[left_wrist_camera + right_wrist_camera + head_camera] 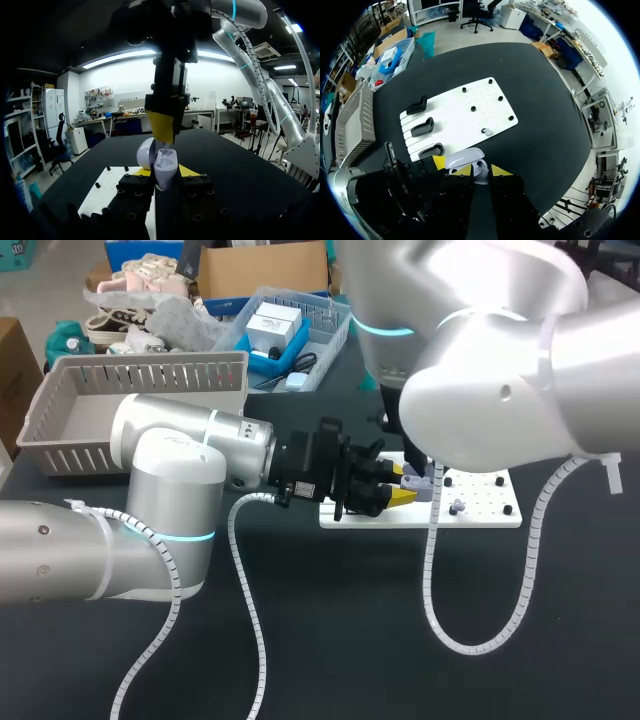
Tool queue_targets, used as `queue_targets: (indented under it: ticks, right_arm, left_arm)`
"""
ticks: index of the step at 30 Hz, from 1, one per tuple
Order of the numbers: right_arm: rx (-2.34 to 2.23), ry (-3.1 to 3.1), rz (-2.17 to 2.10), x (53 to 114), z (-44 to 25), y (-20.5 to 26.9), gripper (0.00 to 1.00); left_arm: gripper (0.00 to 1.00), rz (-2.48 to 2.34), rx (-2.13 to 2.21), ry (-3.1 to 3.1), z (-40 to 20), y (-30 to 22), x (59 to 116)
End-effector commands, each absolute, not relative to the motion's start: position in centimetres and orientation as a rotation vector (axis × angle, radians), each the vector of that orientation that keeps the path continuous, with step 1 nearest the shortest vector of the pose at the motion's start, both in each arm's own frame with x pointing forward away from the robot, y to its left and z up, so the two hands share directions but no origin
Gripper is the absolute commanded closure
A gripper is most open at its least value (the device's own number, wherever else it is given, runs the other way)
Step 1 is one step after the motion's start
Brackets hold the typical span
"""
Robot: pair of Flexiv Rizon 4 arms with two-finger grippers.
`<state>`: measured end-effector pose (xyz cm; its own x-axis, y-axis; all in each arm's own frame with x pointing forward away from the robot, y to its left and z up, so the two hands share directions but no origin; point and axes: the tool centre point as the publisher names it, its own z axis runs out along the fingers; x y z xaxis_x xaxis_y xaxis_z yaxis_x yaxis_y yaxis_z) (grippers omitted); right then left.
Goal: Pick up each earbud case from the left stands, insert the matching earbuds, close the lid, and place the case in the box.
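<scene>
**Step in hand: fitting the earbuds.** My left pincer is clenched on the case, gripping it from two sides just above the white board. The lid stands open. My right pincer hangs straight over the open case, down at its wells. Whether it grips an earbud I cannot tell. One small pale piece, probably an earbud, lies on the board, apart from the three black stands.

**Next move, as I judge it:** seat the bud squarely in its well and fetch the other. Then press the lid shut without twisting the case in the left grip. The box sits on the tabletop at my left, well apart from the case.
</scene>
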<state>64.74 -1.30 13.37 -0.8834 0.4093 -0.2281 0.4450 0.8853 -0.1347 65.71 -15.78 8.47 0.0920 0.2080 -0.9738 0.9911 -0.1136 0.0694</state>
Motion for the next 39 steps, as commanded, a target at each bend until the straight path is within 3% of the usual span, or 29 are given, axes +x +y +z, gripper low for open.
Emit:
queue_targets:
  ticks: [1,39]
  right_arm:
    - [0.658,2.861,-0.282,65.0,13.1,-1.1,1.0]
    - [0.684,2.878,-0.283,64.7,12.1,-1.3,1.0]
  left_arm:
    - [1.0,-1.113,1.482,1.251,8.5,-15.7,65.6]
    - [1.0,-1.113,1.482,1.251,8.5,-15.7,65.6]
